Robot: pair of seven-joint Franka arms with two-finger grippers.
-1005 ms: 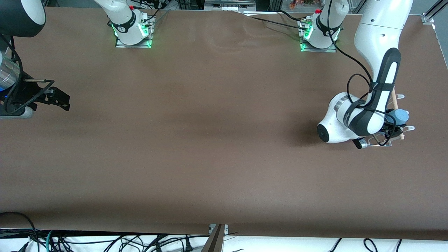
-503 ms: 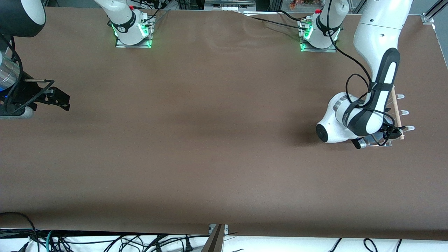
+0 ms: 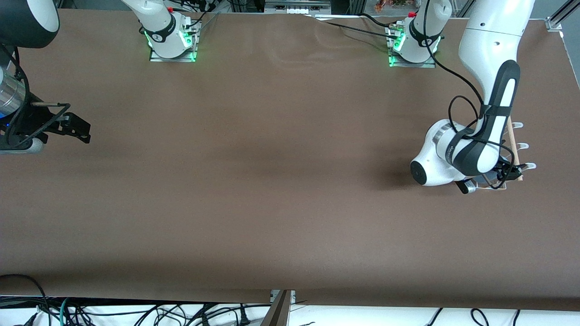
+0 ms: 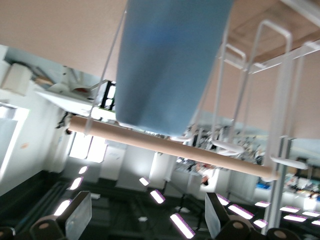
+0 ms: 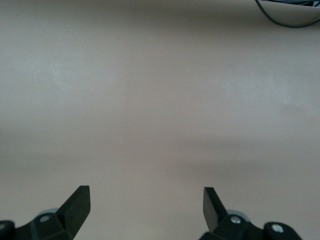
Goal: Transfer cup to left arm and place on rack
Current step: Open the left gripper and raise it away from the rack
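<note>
Front view, table [image 3: 272,181] read as a clock face: rack [image 3: 521,146] at about 3 o'clock, near the edge at the left arm's end, white hooks pointing outward toward 3. Wooden dowel [image 3: 512,140] across the rack, running roughly 12 to 6. Left arm [image 3: 494,45] reaching down from its base at about 1 o'clock, wrist folded low over the rack, black cable [image 3: 451,108] looping off it. Left gripper [image 3: 507,172] down at the rack's 6 o'clock end, largely covered by the wrist. Cup mostly hidden under that wrist, only a sliver of blue showing. Left wrist view: cup [image 4: 165,60] seen close up, light blue, lodged among the upright wire loops of the rack [image 4: 280,100], one end just beside the dowel [image 4: 170,145]; touching the dowel or not, cannot tell. Left gripper [image 4: 147,220] released, fingers spread wide, nothing between them, cup clear of both tips. Right gripper [image 3: 79,129] at about 9 o'clock, over bare table at the right arm's end, well apart from the rack; that arm waiting. Right wrist view: right gripper [image 5: 145,205] likewise released, fingers wide, only tabletop below.
</note>
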